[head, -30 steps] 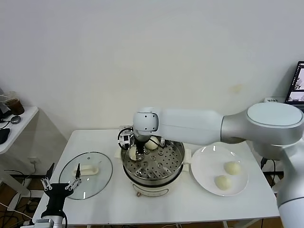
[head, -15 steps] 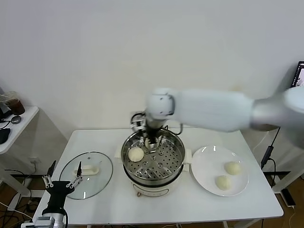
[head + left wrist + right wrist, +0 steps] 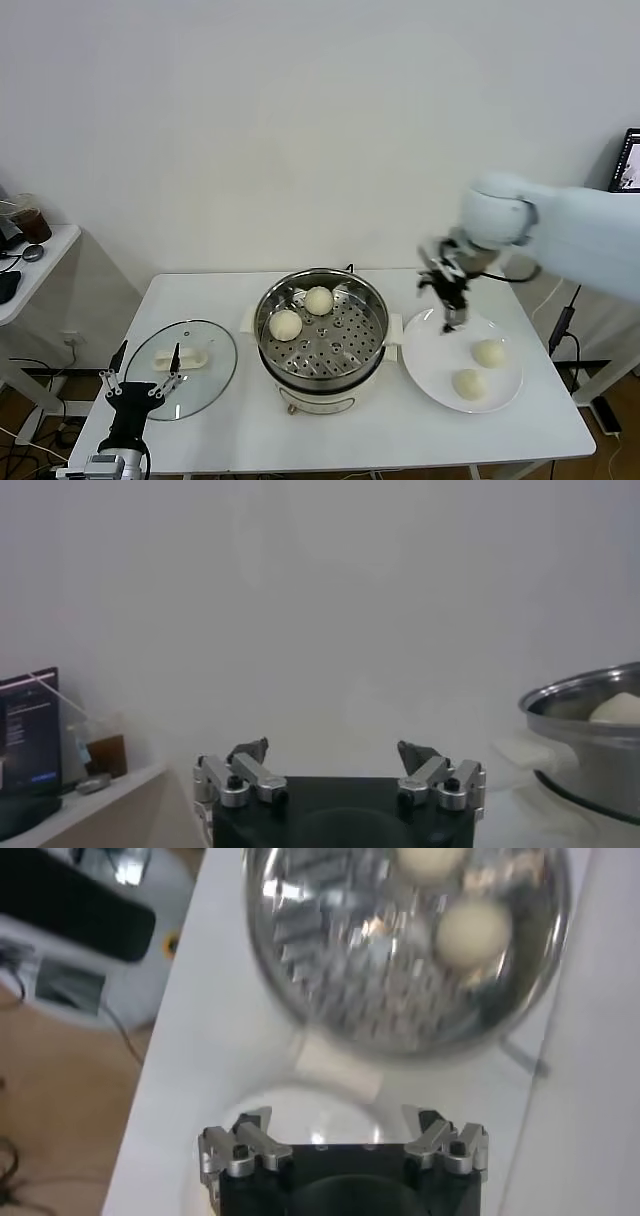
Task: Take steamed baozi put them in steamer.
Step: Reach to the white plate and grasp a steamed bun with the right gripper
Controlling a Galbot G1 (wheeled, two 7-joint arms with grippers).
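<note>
Up in the head view, a white table stood before a plain white wall. At the middle of the frame sat one steamer with two steamed baozi on its holed tray. To the right lay one white plate with two more buns. At the lower left lay one glass lid. The right gripper hung over the plate's upper left edge, pointing down, holding nothing; its fingers looked spread. The left gripper waited low at the lower left, fingers apart.

Next, the left wrist view showed the left gripper wide open and empty, with the steamer's rim at the right edge.

Last, the right wrist view showed the right gripper wide open, the plate just past it and the steamer with two buns in the upper half.
</note>
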